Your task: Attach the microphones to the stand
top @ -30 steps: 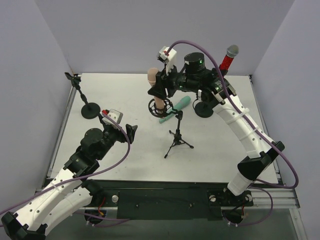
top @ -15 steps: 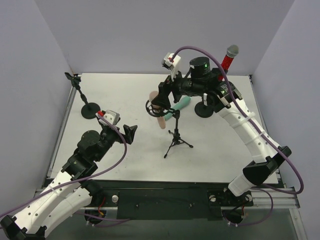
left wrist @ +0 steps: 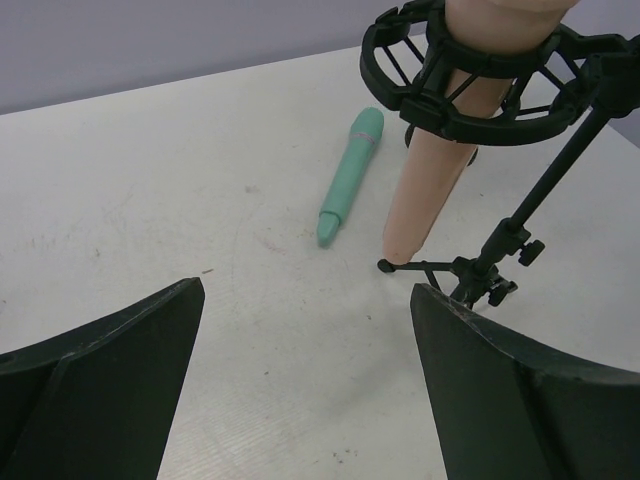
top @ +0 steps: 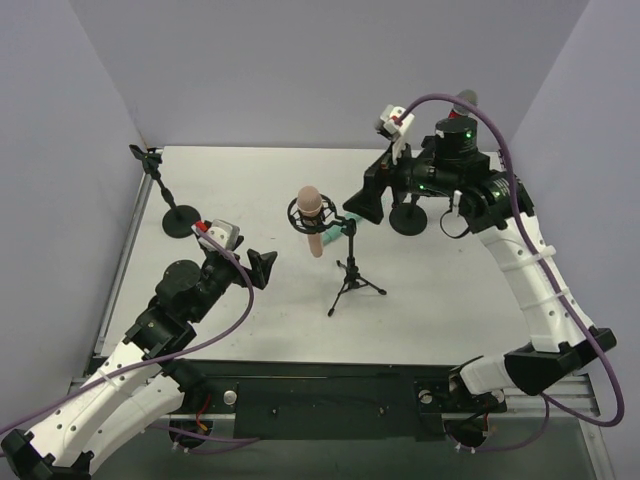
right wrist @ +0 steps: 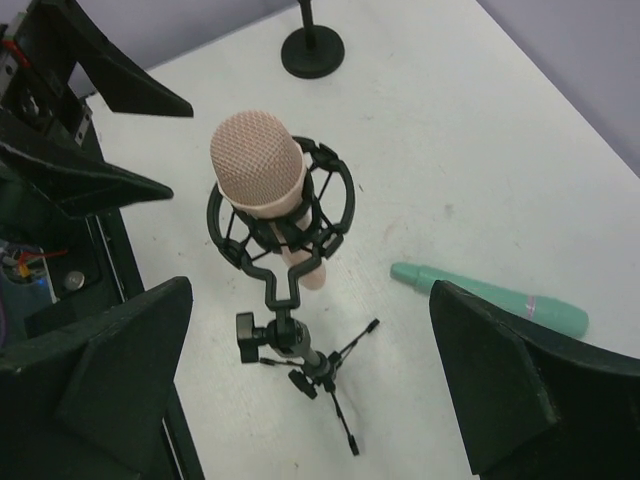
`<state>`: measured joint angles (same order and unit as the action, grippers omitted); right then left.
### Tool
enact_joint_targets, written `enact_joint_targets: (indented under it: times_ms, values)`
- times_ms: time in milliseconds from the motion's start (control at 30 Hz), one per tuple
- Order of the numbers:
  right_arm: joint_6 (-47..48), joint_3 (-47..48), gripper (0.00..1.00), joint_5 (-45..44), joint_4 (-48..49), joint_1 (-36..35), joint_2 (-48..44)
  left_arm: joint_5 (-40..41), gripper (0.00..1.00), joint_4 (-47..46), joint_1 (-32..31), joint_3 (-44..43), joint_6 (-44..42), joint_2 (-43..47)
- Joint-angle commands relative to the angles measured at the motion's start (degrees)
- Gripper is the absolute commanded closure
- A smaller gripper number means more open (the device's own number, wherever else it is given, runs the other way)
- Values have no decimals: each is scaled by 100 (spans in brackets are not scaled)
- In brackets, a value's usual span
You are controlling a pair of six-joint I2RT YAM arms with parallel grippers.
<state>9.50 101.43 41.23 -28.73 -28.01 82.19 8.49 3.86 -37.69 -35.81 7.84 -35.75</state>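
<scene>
Judging from the layout, past the halfway mark but not finished. Peach-pink stick microphone (top: 311,204) seated upright in the black ring cradle (right wrist: 335,205) of the small black tripod stand (top: 352,282), mesh head up, tail hanging down through the ring and ending well above the white tabletop (top: 250,330). Mint-green stick microphone (left wrist: 349,180) not yet mounted, lying flat on the tabletop just beyond the tripod stand, touching neither stand nor gripper. Black round-base stand at the far left (top: 181,220) bare, clip on top holding nothing: presumably the place meant for the mint-green one.

Right gripper (top: 363,203) just beside the cradle but apart from it, jaws spread wide, grasping nothing. Left gripper (top: 262,266) nearer the arm bases and off to the left, well apart from the tripod stand, likewise splayed wide with nothing in it.

Hard to make out: third microphone (top: 466,97) almost wholly hidden behind the right arm, only a grey mesh head peeking above it near the back wall; probably mounted on the second round-base stand (top: 408,221), but seat unconfirmed. Mint-green one nearly masked in the overhead view by cradle and gripper. Far-left clip small and dark, details unclear.
</scene>
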Motion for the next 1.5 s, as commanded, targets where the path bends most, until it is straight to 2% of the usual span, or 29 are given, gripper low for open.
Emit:
enact_joint_targets:
  times_ms: [0, 133, 233, 367, 467, 667, 733, 833, 1067, 1333, 1467]
  values:
    - [690, -553, 0, 482, -535, 322, -598, -172, 4, -289, 43, -40, 174, -55]
    - [1755, -1168, 0, 167, -1361, 401, -976, -269, 4, -298, 43, -75, 253, -161]
    - [1880, -1703, 0, 121, -1521, 629, -1214, -313, 4, -507, 60, -31, 367, -178]
    - [1941, -2283, 0, 833, -1548, 1182, -1460, -383, 4, -570, 69, 74, 534, -152]
    - [2293, -2767, 1, 1062, -1556, 1245, -1575, -427, 4, -632, 78, 74, 622, -187]
    - [2662, -2786, 6, 1106, -1653, 1105, -1302, -489, 4, -650, 78, -31, 851, -354]
    - [2584, -3030, 7, 1150, -1268, 1070, -1390, -515, 4, -597, 78, -66, 877, -372]
    - [1848, -3506, 7, 1168, -5, 1035, -1548, -480, 4, -562, 69, -127, 930, -398]
    - [1749, -3455, 12, 887, 561, 385, -1180, -480, 4, -816, 78, -110, 1194, -582]
    - [1160, -3349, 20, 763, 1237, 314, -889, -454, 4, -711, 86, -189, 1150, -574]
    - [905, -3445, 27, 860, 1738, 287, -767, -471, 4, -764, 87, -154, 1167, -574]
